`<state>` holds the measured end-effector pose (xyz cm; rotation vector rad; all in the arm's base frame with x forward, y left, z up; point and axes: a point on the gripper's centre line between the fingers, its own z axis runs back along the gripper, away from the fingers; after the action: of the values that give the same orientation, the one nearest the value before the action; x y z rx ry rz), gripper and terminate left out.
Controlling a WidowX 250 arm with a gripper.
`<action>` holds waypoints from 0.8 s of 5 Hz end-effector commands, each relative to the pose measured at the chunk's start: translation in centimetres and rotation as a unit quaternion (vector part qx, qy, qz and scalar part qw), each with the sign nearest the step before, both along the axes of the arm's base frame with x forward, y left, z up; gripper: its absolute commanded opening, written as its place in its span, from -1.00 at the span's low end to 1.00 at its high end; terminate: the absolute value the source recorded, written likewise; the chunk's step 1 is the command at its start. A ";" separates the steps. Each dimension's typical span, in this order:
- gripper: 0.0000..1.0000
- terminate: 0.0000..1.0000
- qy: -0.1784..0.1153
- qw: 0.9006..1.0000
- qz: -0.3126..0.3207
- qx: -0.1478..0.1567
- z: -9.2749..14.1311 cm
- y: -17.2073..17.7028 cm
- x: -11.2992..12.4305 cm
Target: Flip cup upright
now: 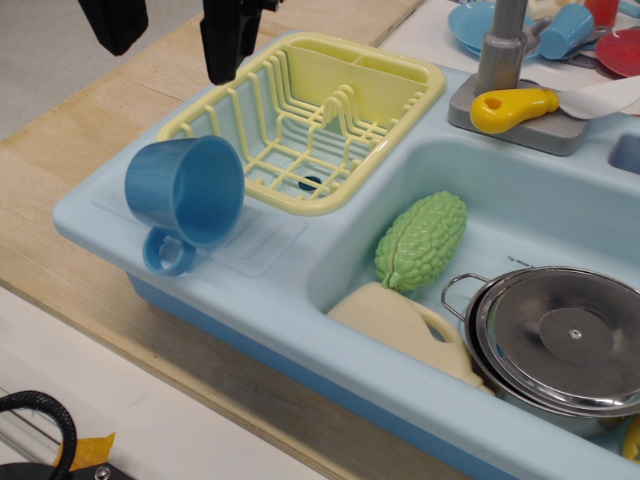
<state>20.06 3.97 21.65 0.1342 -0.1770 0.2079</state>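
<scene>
The medium-blue cup [185, 190] lies on its side on the drainboard at the left end of the light-blue toy sink [300, 310]. Its wide end faces right and toward the camera. Its loop handle [168, 250] points toward the front edge. My gripper [172, 30] hangs above and behind the cup at the top of the view. Its two black fingers [230, 40] are spread wide apart with nothing between them. It does not touch the cup.
A yellow dish rack [310, 120] stands right behind the cup. The basin holds a green bumpy vegetable [422, 242], a cream object [395, 320] and a lidded steel pot [560, 340]. A grey faucet with a yellow-handled knife on its base, plates and a small teal cup [565, 30] are at the back right.
</scene>
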 end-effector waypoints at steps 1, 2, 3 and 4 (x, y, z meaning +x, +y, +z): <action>1.00 -1.00 0.000 1.000 0.000 0.000 0.0 0.0 0.0; 1.00 -1.00 0.001 0.999 0.009 0.035 -0.7 -1.4 -0.6; 1.00 -1.00 0.036 0.997 0.013 0.061 -1.0 -2.3 -0.6; 1.00 -1.00 0.056 0.994 0.025 0.091 -1.2 -2.4 -0.5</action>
<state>19.43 1.72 19.11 0.3485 -0.0250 0.2304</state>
